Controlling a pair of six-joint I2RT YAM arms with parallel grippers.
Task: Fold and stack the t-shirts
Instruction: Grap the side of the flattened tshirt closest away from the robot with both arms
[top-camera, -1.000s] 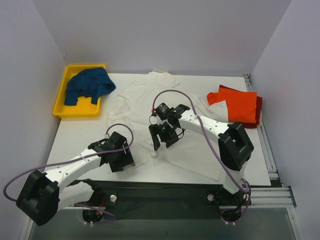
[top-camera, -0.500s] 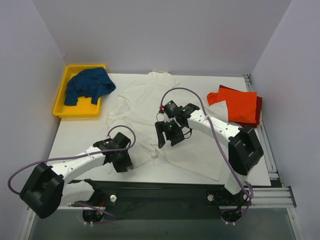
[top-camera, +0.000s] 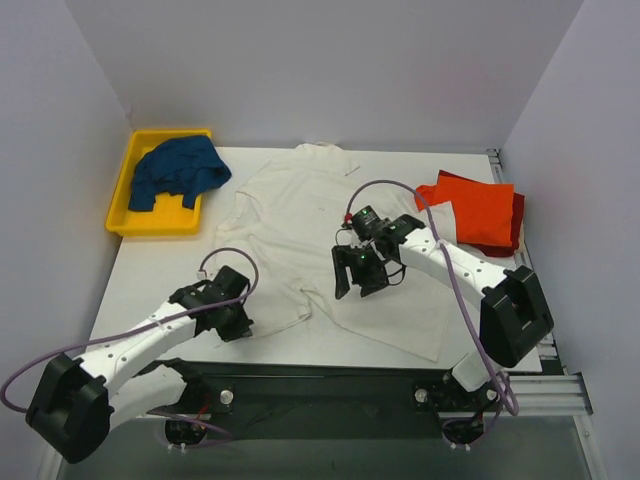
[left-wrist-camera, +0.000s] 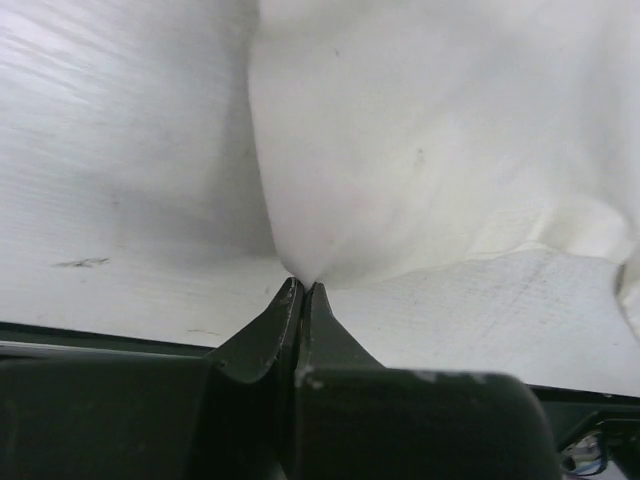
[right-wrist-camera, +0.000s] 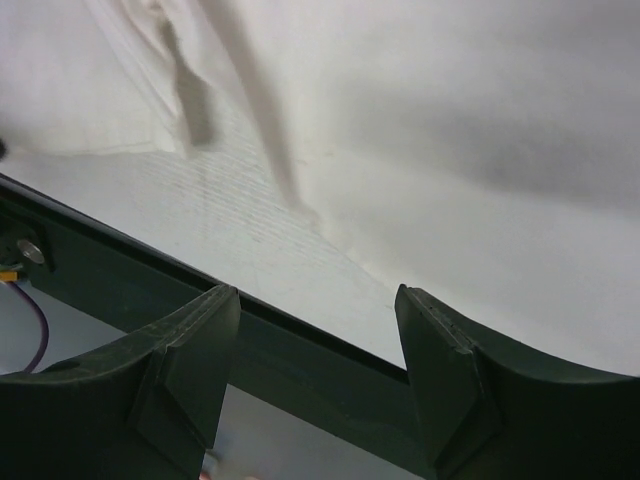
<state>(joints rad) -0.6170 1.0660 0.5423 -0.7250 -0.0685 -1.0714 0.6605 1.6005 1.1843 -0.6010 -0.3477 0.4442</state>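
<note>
A large off-white t-shirt (top-camera: 300, 215) lies spread over the middle of the table. My left gripper (top-camera: 250, 322) is shut on its near-left hem corner. In the left wrist view the jaws (left-wrist-camera: 303, 285) meet on a pinched tip of the white cloth (left-wrist-camera: 420, 130). My right gripper (top-camera: 360, 290) hangs open just above the shirt's lower middle; in its wrist view the gripper (right-wrist-camera: 315, 297) holds nothing, with white cloth (right-wrist-camera: 470, 120) beyond. An orange-red t-shirt (top-camera: 482, 208) lies folded at the right on a dark red one (top-camera: 518, 225). A dark blue t-shirt (top-camera: 178, 168) sits crumpled in the bin.
The yellow plastic bin (top-camera: 122, 212) stands at the back left of the table. A dark rail (right-wrist-camera: 300, 355) runs along the table's near edge. A metal rail (top-camera: 535, 290) borders the right side. Walls close in on three sides.
My left gripper has shut on the white shirt's hem corner. The right arm has swung to the right across the shirt, its gripper still open.
</note>
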